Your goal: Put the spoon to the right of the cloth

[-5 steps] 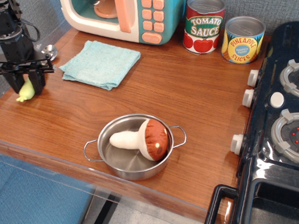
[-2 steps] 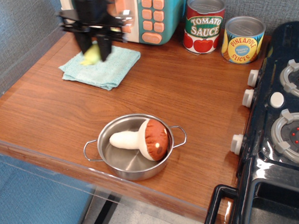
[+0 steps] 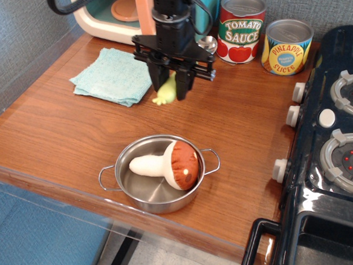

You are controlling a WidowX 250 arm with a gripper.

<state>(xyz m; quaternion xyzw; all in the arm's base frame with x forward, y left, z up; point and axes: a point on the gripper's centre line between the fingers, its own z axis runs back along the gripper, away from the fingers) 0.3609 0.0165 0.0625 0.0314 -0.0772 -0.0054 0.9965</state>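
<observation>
Spanning a wooden counter (image 3: 73,133) near its back edge, the claw (image 3: 173,91) is clenched on the spoon (image 3: 167,92) beside the cloth (image 3: 109,76).

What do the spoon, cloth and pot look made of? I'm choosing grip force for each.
Spoon: matte yellow-green handle, probably plastic or rubber; its shiny bowl looks metal.
Cloth: soft woven teal fabric, folded, textured.
Pot: brushed steel by its reflective grey sheen.

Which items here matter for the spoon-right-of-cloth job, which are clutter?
Job: spoon, shut in the claw; cloth.
Clutter: pot holding the mushroom toy, tomato sauce can, pineapple can, toy microwave, stove.
</observation>
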